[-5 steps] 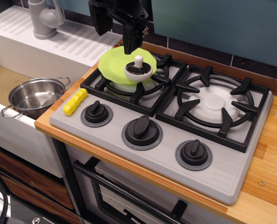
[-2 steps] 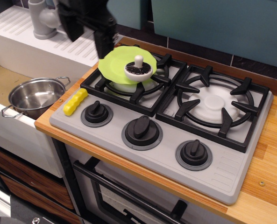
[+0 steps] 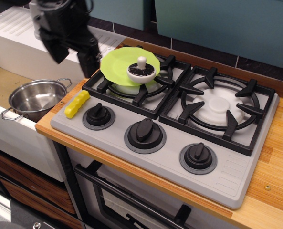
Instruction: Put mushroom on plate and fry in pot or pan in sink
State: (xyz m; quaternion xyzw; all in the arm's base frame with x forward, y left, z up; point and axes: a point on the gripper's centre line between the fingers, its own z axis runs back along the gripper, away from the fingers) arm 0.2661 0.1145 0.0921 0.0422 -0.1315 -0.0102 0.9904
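The white mushroom sits upside down on the lime-green plate, which rests on the left burner grate. The yellow fry lies on the stove's front left corner beside a knob. The steel pot stands in the sink at the left. My gripper is open and empty, hanging above the counter edge between the plate and the pot, up and behind the fry.
The grey tap and ribbed drainboard are behind my gripper. The stove has two black grates, with a white burner cap on the right, and three black knobs along the front. An oven door handle is below.
My gripper has moved left and down, away from above the plate toward the fry and the pot. The mushroom stays on the plate.
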